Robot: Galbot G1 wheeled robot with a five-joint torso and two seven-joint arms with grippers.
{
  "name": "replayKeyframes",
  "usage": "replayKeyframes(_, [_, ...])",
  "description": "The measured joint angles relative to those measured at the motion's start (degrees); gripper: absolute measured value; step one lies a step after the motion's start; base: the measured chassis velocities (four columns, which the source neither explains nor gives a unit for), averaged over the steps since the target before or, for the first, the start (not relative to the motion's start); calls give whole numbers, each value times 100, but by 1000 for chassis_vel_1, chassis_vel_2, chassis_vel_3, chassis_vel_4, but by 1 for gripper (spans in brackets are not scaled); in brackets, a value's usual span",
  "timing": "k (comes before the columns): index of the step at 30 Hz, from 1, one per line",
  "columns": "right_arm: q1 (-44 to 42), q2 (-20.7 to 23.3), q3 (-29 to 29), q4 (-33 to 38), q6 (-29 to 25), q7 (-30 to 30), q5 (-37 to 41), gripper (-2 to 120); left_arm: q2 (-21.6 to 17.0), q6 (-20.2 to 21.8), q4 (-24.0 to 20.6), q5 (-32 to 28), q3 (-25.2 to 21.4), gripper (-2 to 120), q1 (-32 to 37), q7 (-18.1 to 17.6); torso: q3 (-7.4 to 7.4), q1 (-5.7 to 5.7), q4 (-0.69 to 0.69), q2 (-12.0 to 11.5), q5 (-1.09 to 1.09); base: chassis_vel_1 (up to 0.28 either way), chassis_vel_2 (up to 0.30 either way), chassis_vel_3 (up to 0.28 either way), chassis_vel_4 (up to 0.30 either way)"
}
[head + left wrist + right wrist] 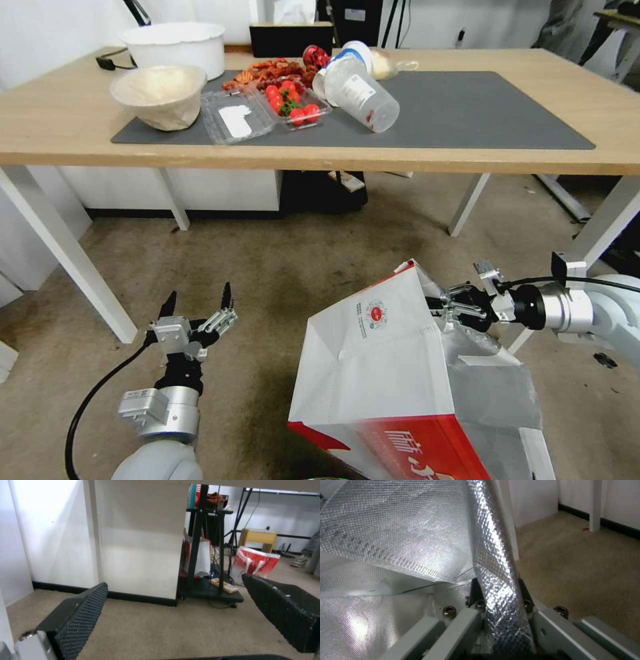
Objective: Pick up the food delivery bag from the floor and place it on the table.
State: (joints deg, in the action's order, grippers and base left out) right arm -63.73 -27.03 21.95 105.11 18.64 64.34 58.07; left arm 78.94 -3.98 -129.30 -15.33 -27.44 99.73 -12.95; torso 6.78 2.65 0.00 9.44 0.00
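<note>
Stained floor [280, 267] spreads below the table [467, 160]. Left gripper [197, 308] hovers spread wide, holding nothing. To its right, the delivery bag [393, 373] hangs tilted, its foil rim pinched by the right gripper [448, 301], the table ahead and above.

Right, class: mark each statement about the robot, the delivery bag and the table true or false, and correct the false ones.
1. The right gripper is shut on the food delivery bag's rim. True.
2. The left gripper holds a strap. False: it is open, holding nothing, above the floor.
3. The bag stands on the table. False: it is tilted, below the table's edge.
4. A cup lies tipped over on the table's mat. True.
</note>
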Motion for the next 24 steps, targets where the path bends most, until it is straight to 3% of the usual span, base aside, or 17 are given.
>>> replayKeyframes(24, [82,-12,-38,-31,-5,-2,45,0,-8,5,13,8,-19,100,-34,-11,425,130,0,551,0,0,0,0,0])
